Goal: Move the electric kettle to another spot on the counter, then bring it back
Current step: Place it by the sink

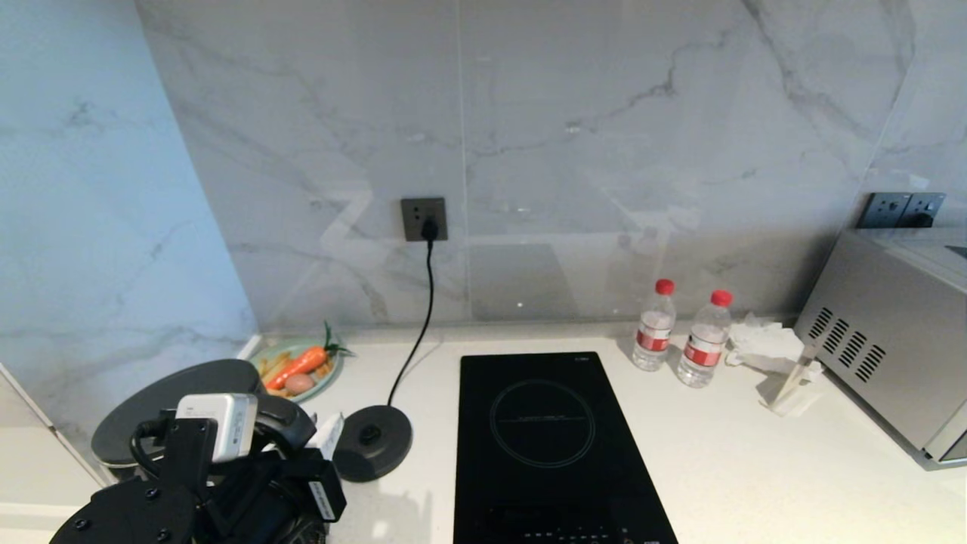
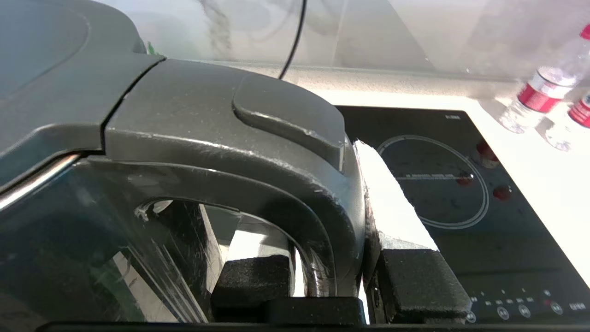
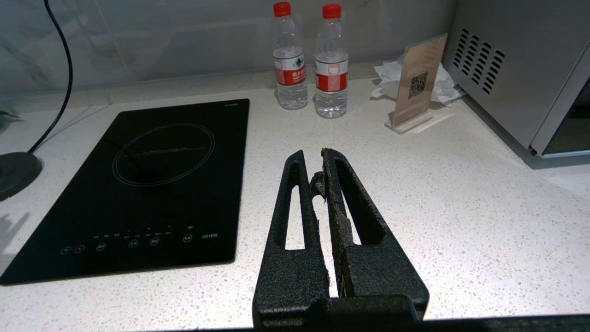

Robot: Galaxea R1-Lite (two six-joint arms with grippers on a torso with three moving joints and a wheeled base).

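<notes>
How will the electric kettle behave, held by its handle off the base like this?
Held only at the handle by the left gripper, the electric kettle will probably hang lid-heavy and swing. Its glossy plastic may slip between the pads. It looks rigid, not fragile.

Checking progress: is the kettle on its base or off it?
Off: the base sits bare on the counter, while the left gripper holds the kettle beside it.

Looked like a home kitchen — white speckled counter point(image 1: 755, 453) with a black glass hob point(image 1: 544, 446) set in, grey-veined marble wall panels point(image 1: 566, 136), a wall socket point(image 1: 424, 219), a steel countertop oven point(image 1: 891, 340), two water bottles point(image 1: 680, 332) and a plate of vegetables point(image 1: 298, 370).
</notes>
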